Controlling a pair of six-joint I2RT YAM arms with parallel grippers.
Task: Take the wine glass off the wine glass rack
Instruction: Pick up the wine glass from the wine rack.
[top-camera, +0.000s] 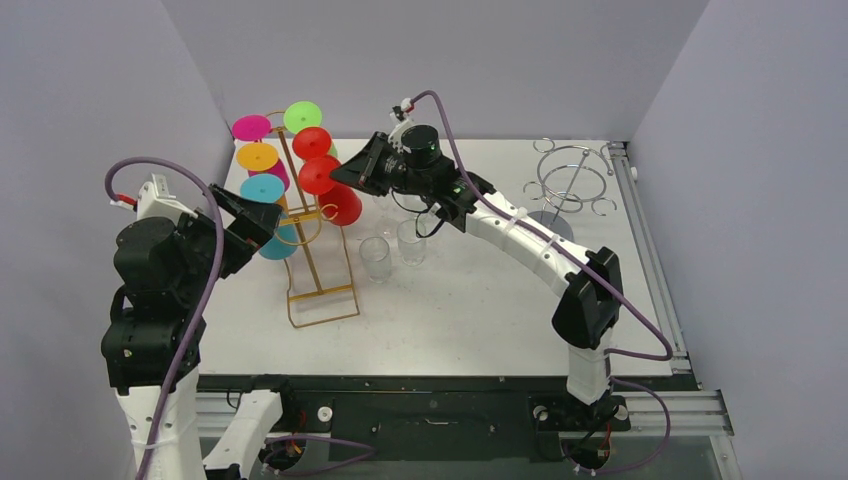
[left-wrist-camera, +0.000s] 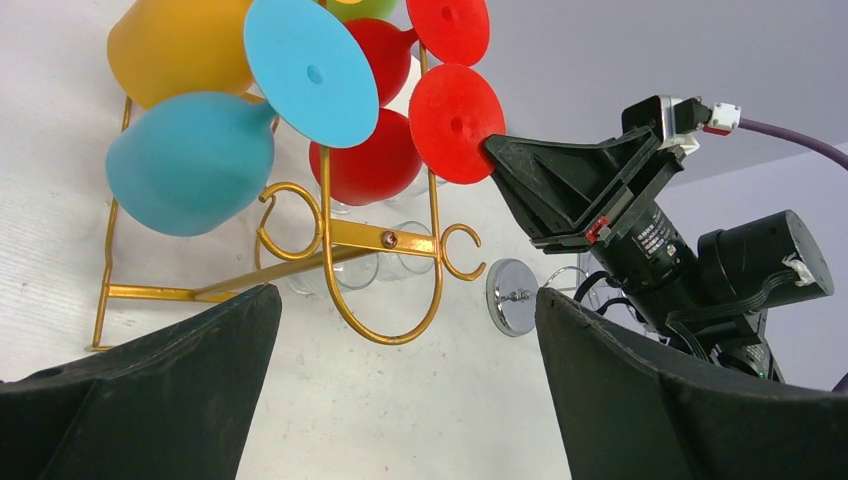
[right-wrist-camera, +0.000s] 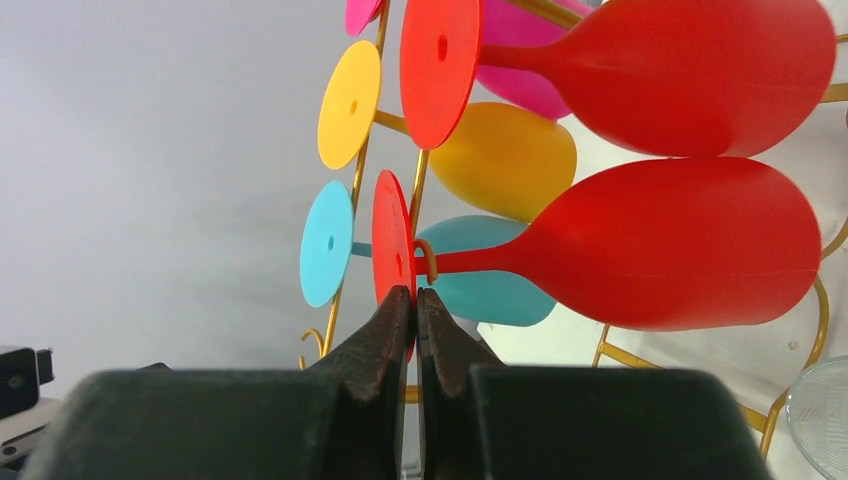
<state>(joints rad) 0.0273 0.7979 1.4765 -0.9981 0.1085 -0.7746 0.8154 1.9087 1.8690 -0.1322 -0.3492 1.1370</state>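
- The left gripper (top-camera: 248, 220), at the left of the top view, has its fingers wide apart and holds nothing. It hovers just beside the golden wire wine glass rack (top-camera: 322, 290).
- The right gripper (right-wrist-camera: 413, 295), in the lower middle of its wrist view, is almost fully shut. Its two fingertips pinch the lower edge of the round foot of the red plastic wine glass (right-wrist-camera: 670, 240).
- This glass lies on its side in the rack, right of centre in that view, with its stem resting on the golden wire frame. I judge the grasp is made, but pulling the glass out is not yet done.
- Farther back, clear glass tumblers (top-camera: 376, 257) stand on the white table (top-camera: 480, 310), and a chrome wire stand (top-camera: 570, 180) is at the upper right.
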